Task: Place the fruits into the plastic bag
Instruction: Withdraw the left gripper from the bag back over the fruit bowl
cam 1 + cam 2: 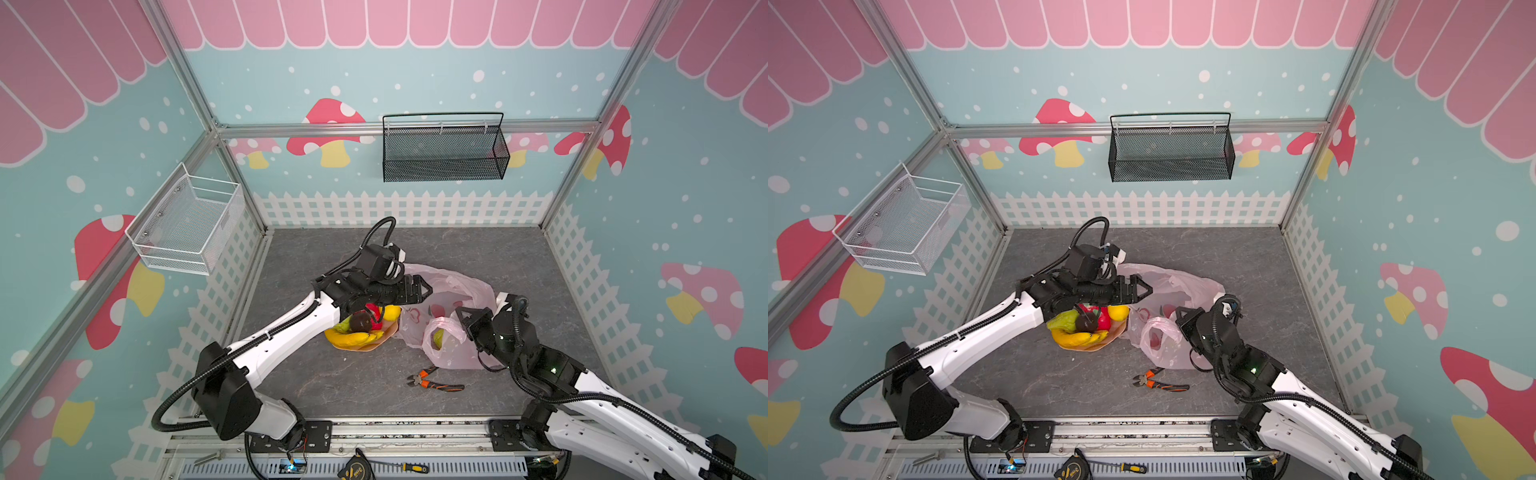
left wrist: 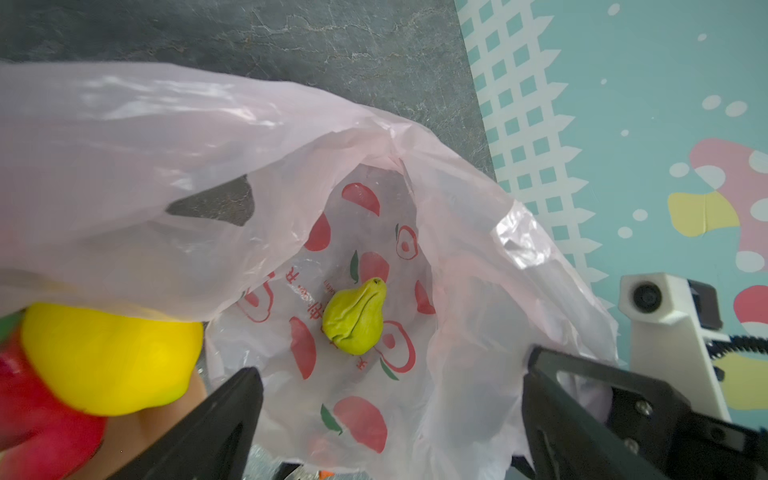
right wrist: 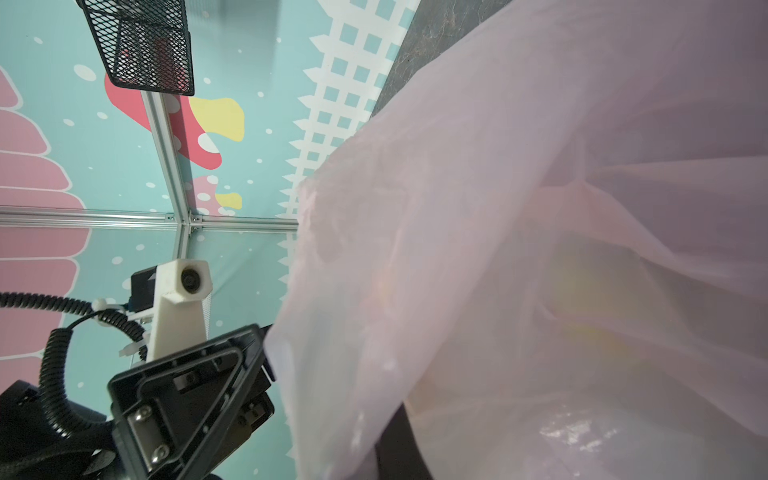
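Left gripper (image 1: 428, 293) wide open, empty, over plastic bag (image 1: 457, 282) mouth; bumpy green fruit (image 2: 355, 318) lies inside just below it. Right gripper (image 1: 462, 314) pinched shut on bag rim, film blanketing its wrist view. Other fruits (image 1: 353, 338) on plate (image 1: 386, 334) under left wrist, partly hidden; pliers (image 1: 434, 380) near right gripper.

Looks like a robotics lab test booth dressed as a toy market stall. Framed in aluminium bars (image 1: 257, 132), walled with printed mushrooms (image 1: 332, 112) and a white picket fence (image 1: 399, 208), floored with a grey stone-look bench (image 1: 478, 257). Hung with mesh baskets (image 1: 444, 166); littered up front with a screwdriver (image 1: 415, 468) and tape measure (image 1: 353, 469).
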Controlling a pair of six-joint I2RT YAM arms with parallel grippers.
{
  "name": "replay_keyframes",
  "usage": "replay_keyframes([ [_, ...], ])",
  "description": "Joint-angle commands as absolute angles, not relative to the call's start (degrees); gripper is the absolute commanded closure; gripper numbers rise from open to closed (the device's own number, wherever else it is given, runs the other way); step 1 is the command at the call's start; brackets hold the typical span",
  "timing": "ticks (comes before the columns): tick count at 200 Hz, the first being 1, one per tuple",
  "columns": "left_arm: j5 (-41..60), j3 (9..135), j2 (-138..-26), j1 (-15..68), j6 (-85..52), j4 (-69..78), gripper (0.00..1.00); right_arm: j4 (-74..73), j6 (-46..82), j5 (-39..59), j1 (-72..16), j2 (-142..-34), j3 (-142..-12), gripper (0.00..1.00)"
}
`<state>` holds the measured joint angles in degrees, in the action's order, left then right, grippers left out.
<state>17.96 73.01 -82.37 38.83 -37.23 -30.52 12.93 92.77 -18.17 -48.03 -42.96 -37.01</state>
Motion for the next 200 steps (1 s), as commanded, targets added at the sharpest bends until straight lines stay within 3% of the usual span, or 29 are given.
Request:
replay_keyframes([
  [1,17.8,71.1,-77.5,36.6,-34.1,-35.5,0.02,14.4,94.0,-19.3,-47.9,-42.7,-37.5,1.00],
  [79,16.4,73.1,-68.9,25.0,-27.2,-47.3,0.01,18.0,93.1,-19.7,-47.9,-43.3,-40.6,1.00],
  [108,10.5,73.9,-69.2,24.5,-21.6,-53.3,0.01,21.5,92.2,-20.8,-47.9,-43.6,-42.7,1.00],
  [200,9.6,73.5,-70.3,24.3,-23.7,-53.0,0.00,21.8,92.4,-20.1,-47.9,-43.2,-42.1,1.00],
])
